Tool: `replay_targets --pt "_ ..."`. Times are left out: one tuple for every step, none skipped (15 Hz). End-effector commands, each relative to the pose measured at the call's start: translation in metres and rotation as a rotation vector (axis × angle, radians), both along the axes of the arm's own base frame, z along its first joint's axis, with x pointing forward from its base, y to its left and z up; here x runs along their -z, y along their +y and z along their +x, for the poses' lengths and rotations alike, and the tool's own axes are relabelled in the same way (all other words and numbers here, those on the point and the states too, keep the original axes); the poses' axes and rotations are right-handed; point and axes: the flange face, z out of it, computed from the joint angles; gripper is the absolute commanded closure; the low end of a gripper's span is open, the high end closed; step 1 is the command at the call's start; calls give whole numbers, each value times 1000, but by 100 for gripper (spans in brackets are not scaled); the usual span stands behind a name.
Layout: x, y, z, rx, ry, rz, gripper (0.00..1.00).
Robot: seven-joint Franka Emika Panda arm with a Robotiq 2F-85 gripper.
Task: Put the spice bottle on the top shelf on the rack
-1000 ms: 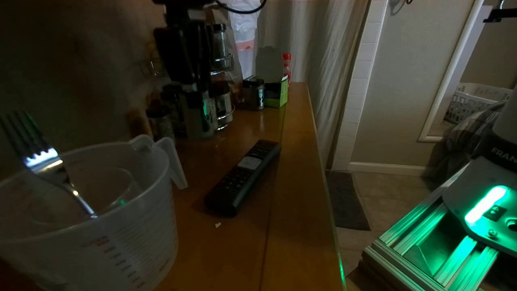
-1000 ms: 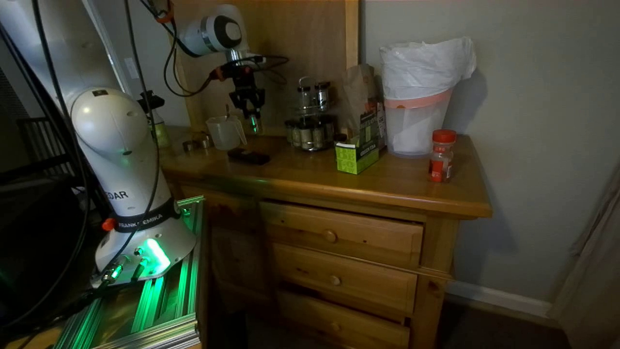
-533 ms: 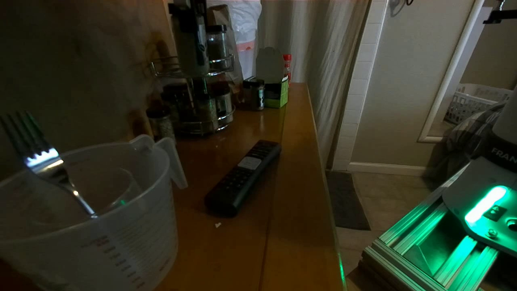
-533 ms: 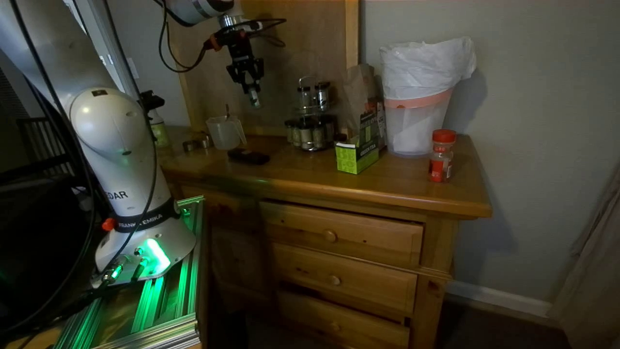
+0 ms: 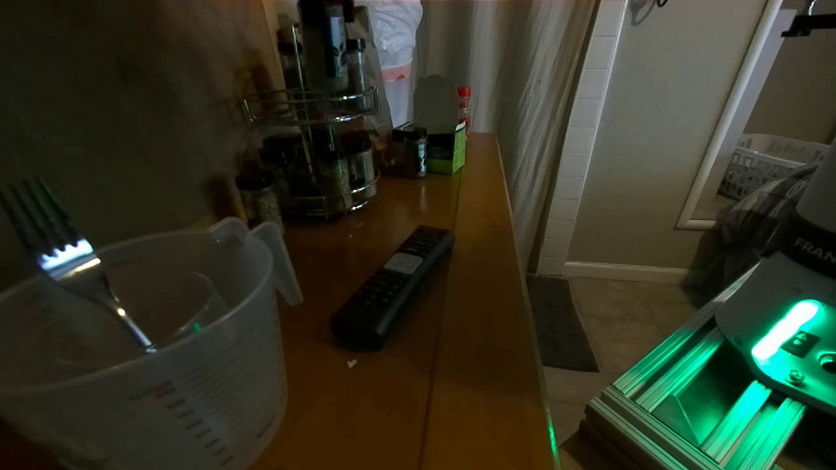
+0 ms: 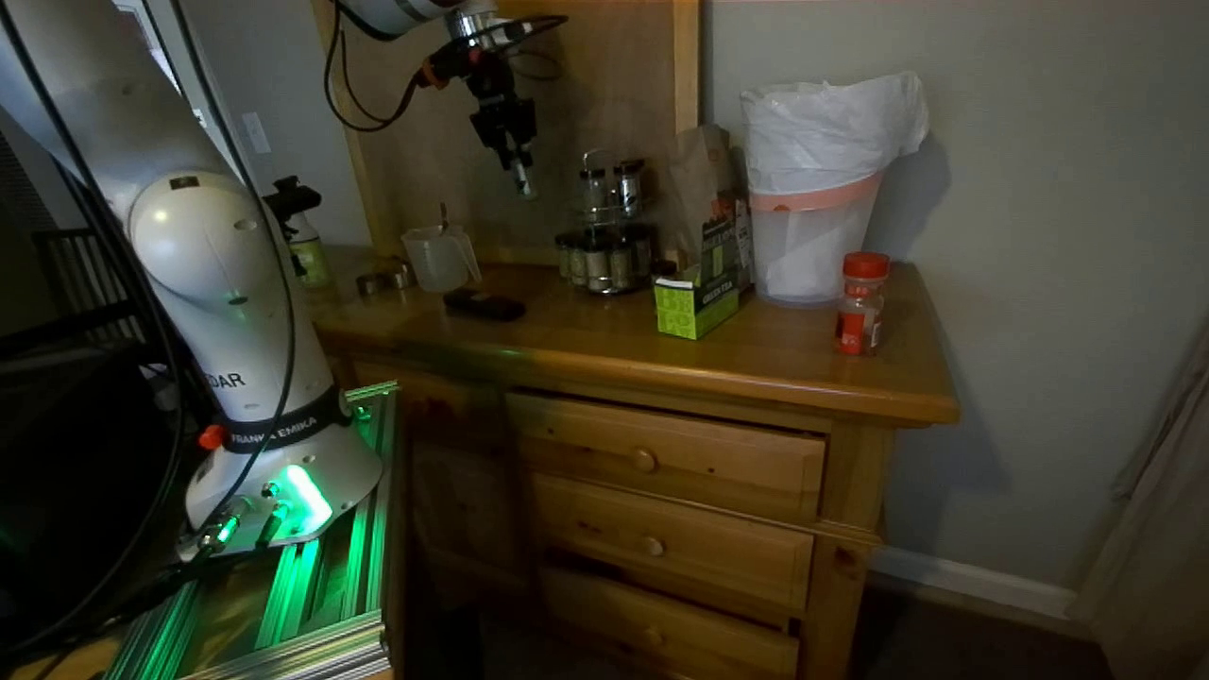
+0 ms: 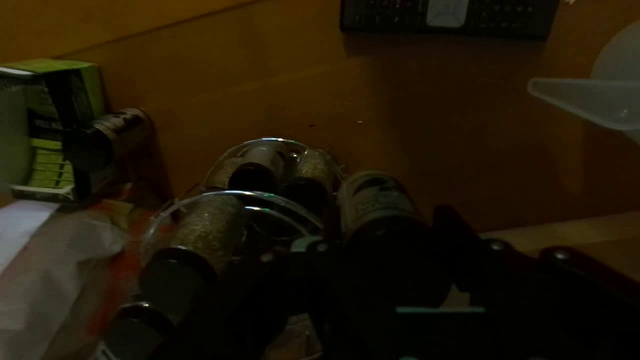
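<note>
Carry step, apparently: gripper (image 6: 519, 161) clamps bottle (image 6: 524, 183), beside rack (image 5: 358, 206), seemingly above top shelf (image 5: 346, 118) height; next: shift over, lower, release.

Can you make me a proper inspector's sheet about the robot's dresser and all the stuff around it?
Surface: wooden dresser top, with a small white speck on it.
Job's things: spice bottle in the air beside the spice rack, not yet placed; the top shelf holds at least two jars.
Clutter: black remote; measuring jug with a fork leaning in it, tines up; open green tea box; red-capped bottle.
Gripper: jaws shut on the spice bottle.
Cables: black cables loop near the gripper.
Surroundings: dim light, curtain, dark floor mat, white basket.
</note>
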Motion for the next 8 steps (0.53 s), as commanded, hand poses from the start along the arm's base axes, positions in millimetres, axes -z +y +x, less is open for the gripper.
replay_targets --pt "-16 -24 3 177 -82 20 76" --pt "-18 -28 5 226 -96 24 76" --pt "-18 -29 4 274 -112 20 76" --pt "-18 -30 2 320 -130 17 76" --pt "-12 -29 -2 356 -159 2 76" --pt "-8 -28 -6 382 -162 -4 76" --pt "-3 -29 -11 418 -182 -11 76" --pt "2 -29 -14 446 -188 -11 76"
